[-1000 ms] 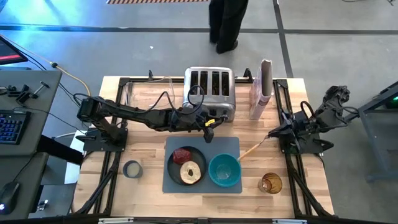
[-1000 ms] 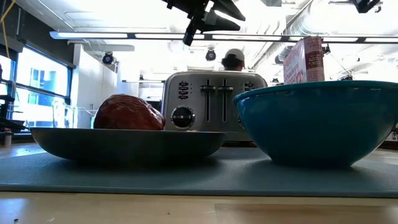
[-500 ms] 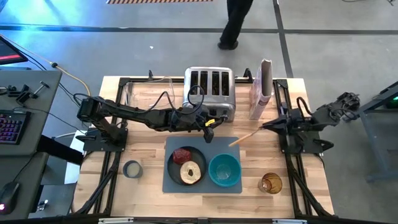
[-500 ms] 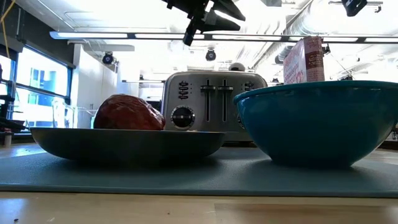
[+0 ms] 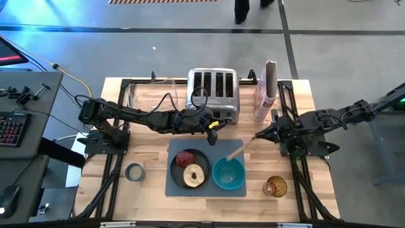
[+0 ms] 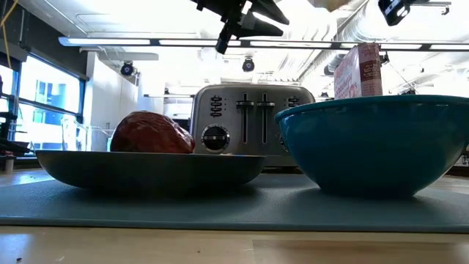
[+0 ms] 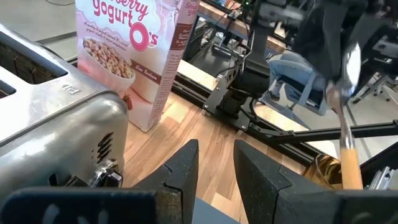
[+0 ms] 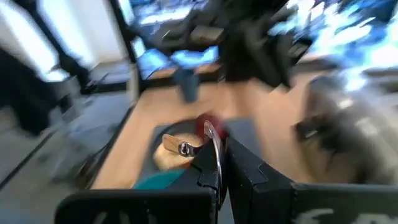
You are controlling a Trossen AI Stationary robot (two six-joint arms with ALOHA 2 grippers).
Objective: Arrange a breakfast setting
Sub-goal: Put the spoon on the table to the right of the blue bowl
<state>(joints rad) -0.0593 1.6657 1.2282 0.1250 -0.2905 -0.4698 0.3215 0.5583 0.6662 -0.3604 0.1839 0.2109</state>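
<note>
A grey mat (image 5: 237, 147) lies at the table's middle front. On it are a dark plate (image 5: 177, 171) with a dark-red lump (image 5: 185, 158) and a tan ring (image 5: 194, 175), and a teal bowl (image 5: 228, 173). I see no cereal in the bowl. My right gripper (image 5: 258, 135) is shut on a wooden-handled spoon (image 5: 240, 149) just right of the mat's far right corner. My left gripper (image 5: 212, 135) hovers open and empty over the mat's far edge, in front of the toaster (image 5: 214, 95). My right gripper pinches the spoon's metal end (image 8: 215, 144) between its two fingers, coming from the table's right. The spoon is lifted clear. Its wooden handle (image 7: 348, 168) slants away from the fingers toward the bowl, with its free end (image 5: 229, 158) over the bowl's far rim.
A tall pink-and-white cereal box (image 5: 268, 92) stands right of the toaster. An amber glass (image 5: 275, 187) sits at the front right, and a small grey cup (image 5: 134, 171) left of the mat. A person's legs (image 5: 240, 9) show beyond the table's far edge.
My right gripper has reached toward the table's left, from the right edge toward the bowl, carrying the spoon clear of the table. The handle's free end now stands over the bowl's far rim. The person beyond the table has walked farther away.
</note>
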